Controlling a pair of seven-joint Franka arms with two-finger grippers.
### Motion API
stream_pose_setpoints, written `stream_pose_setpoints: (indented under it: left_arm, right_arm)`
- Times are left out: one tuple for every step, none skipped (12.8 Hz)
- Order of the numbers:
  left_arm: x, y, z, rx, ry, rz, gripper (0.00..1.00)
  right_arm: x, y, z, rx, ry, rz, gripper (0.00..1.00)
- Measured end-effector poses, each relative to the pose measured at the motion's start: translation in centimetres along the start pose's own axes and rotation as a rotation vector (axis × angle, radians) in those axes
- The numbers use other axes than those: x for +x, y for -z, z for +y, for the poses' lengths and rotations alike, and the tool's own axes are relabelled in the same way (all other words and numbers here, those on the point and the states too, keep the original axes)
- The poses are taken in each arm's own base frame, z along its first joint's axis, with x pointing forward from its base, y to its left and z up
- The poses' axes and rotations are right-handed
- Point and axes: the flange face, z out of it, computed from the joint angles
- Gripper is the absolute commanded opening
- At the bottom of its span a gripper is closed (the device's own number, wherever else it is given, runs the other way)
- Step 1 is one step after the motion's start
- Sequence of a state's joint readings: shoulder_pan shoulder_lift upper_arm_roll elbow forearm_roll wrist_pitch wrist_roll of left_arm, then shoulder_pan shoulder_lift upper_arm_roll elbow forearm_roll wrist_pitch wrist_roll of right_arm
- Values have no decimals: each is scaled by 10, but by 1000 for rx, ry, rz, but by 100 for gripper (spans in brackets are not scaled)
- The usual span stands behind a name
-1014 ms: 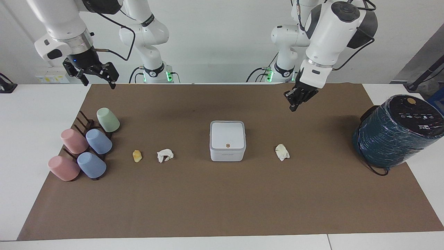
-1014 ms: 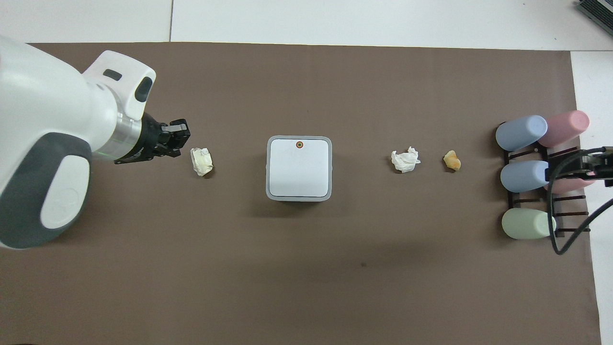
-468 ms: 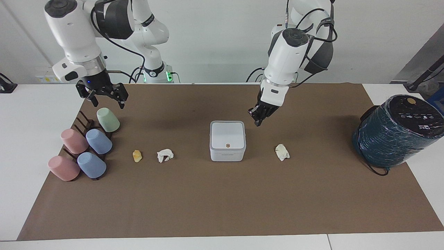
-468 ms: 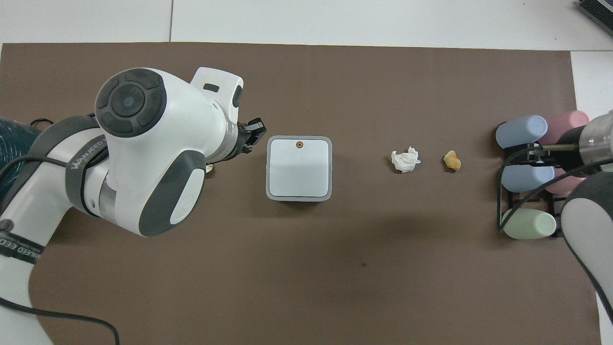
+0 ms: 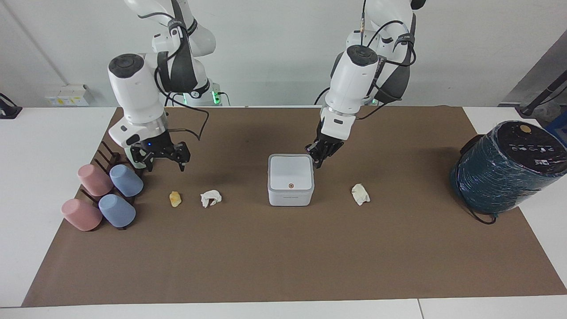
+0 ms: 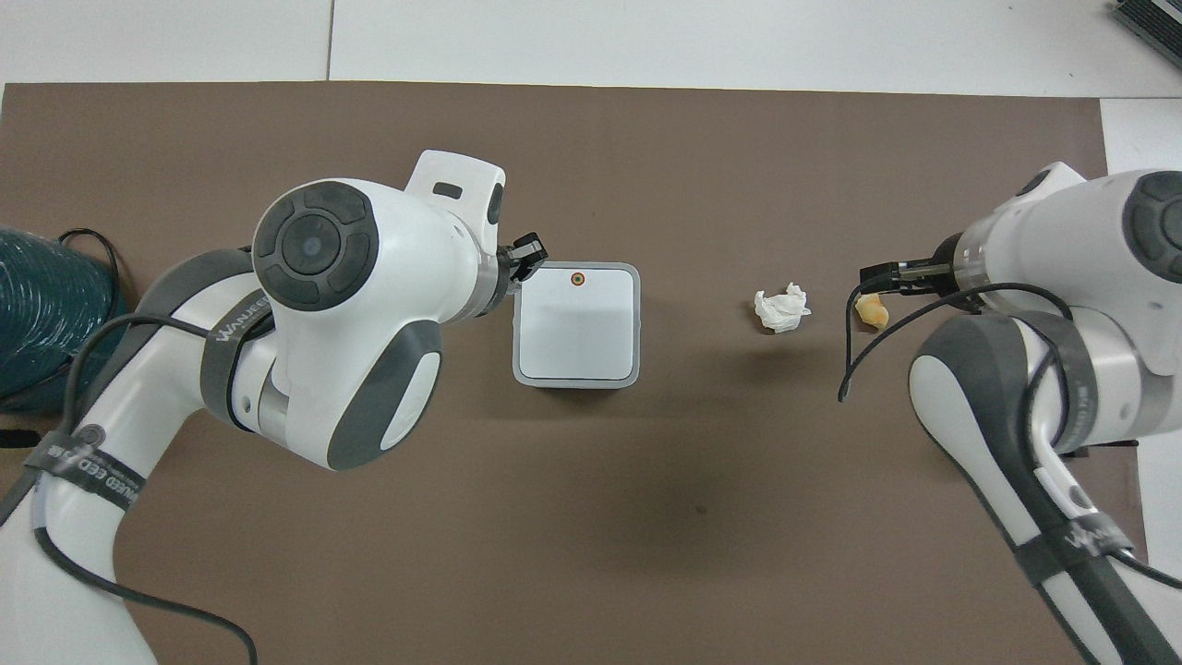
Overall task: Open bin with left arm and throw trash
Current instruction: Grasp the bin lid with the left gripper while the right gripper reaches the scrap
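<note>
The white bin [image 5: 290, 179] stands mid-mat with its lid shut and the orange dot facing away from the robots; it also shows in the overhead view [image 6: 576, 323]. My left gripper [image 5: 315, 159] is shut and hangs above the bin's corner farthest from the robots, toward the left arm's end [image 6: 528, 254]. My right gripper [image 5: 163, 163] is open and empty above the mat by the cup rack, over the yellow-orange wad [image 5: 175, 199] in the overhead view [image 6: 871, 311]. A white wad [image 5: 210, 198] lies beside it. A cream wad [image 5: 360, 194] lies toward the left arm's end, hidden overhead.
A big dark teal wrapped cylinder [image 5: 505, 168] stands at the left arm's end of the brown mat [image 5: 283, 257]. Pink and blue cups [image 5: 106, 195] lie on a dark rack at the right arm's end, hidden under the right arm overhead.
My left gripper has swung in and come down toward the bin's corner. My right gripper has dropped from above the mat's corner toward the yellow-orange wad, now hiding the green cup.
</note>
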State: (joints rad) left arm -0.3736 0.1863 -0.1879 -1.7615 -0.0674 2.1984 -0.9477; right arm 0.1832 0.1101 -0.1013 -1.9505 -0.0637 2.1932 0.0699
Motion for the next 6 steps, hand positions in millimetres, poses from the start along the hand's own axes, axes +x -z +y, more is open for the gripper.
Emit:
stream_pose_setpoints:
  left_arm:
    - [-4, -5, 1, -2, -3, 0, 0]
    - [-7, -7, 2, -7, -4, 2, 0]
    - [-8, -10, 2, -10, -1, 4, 0]
    - [-11, -12, 4, -15, -1, 4, 0]
    - [-14, -17, 8, -21, -2, 5, 0]
    - [-18, -23, 11, -26, 0, 4, 0]
  right_arm:
    - [4, -17, -1, -2, 22, 0, 100]
    - [6, -29, -1, -4, 38, -2, 100]
    - [8, -40, -2, -6, 64, -4, 100]
    - [10, -50, -2, -7, 98, 1, 100]
    - [12, -62, -2, -8, 136, 13, 100]
    - [14, -77, -1, -11, 172, 15, 100]
